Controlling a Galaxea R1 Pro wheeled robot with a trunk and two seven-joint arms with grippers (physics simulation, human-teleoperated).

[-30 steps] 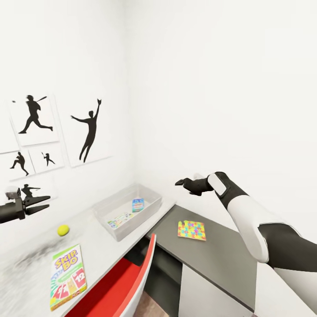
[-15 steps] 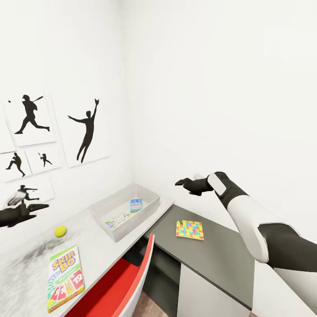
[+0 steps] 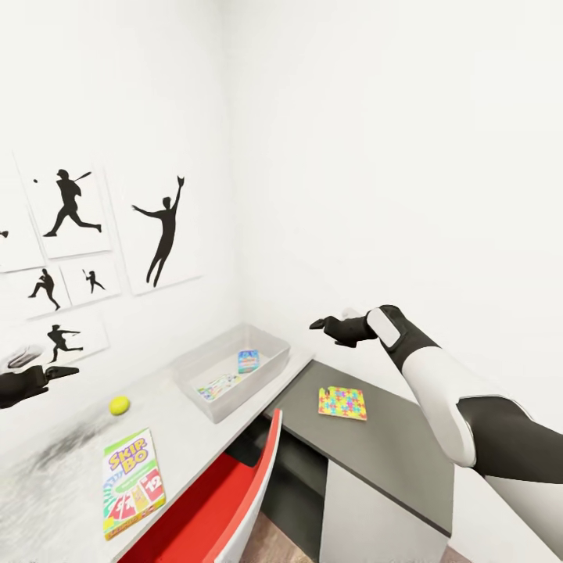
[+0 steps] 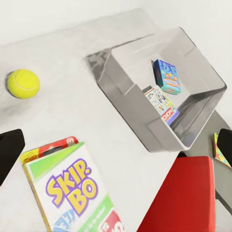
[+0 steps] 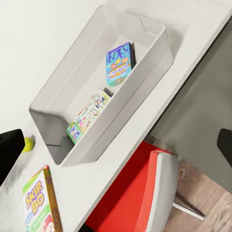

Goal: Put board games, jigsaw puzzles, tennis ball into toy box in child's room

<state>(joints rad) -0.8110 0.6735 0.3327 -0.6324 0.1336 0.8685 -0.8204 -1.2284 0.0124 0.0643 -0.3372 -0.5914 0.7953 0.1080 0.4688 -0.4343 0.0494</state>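
Note:
On the pale table (image 3: 184, 426) stands the grey toy box (image 3: 202, 360), holding the blue board game (image 3: 249, 361) and the white Monopoly one (image 3: 219, 385). The Skip-Bo game (image 3: 133, 482) lies flat near the front edge, with the tennis ball (image 3: 119, 404) beyond it. A jigsaw puzzle (image 3: 342, 403) rests on the lower dark-grey section. My left gripper (image 3: 55, 372) hovers open, up and left of the ball. My right gripper (image 3: 319, 324) is open in the air between the toy box and the puzzle. The bed is out of view.
A red chair (image 3: 234, 500) is tucked under the table, right of the Skip-Bo game. Silhouette posters (image 3: 160, 234) hang on the left wall. White walls meet in the corner behind the toy box.
The camera has shifted, sliding the whole scene slightly right. My left gripper has rolled about its wrist and sits a little lower and further left. The right arm holds still.

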